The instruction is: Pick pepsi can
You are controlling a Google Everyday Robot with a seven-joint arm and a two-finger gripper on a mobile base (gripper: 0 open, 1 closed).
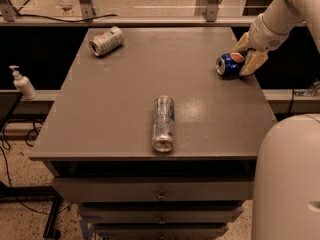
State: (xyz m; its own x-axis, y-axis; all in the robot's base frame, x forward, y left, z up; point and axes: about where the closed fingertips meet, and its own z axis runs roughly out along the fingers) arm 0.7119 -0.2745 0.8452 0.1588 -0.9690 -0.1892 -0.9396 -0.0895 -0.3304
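View of the table (115,109) from its front edge. The pepsi can (227,65) lies on its side at the table's right edge, in the far half. Its long axis runs roughly across the table's width: the silver top faces the table's middle and the base points off the right edge.

My gripper (241,61) reaches in from beyond the table's right edge with its fingers partly open and closing (one finger (242,44) on the can's far side, the other on its near side). They straddle the base end; I cannot tell whether they touch the can.

A slim silver can (163,123) lies near the table's front edge, at mid-width, its long axis running front to back. A pale silver-green can (106,40) lies on its side at the table's far left corner. A pump bottle (22,83) stands off the table's left side.
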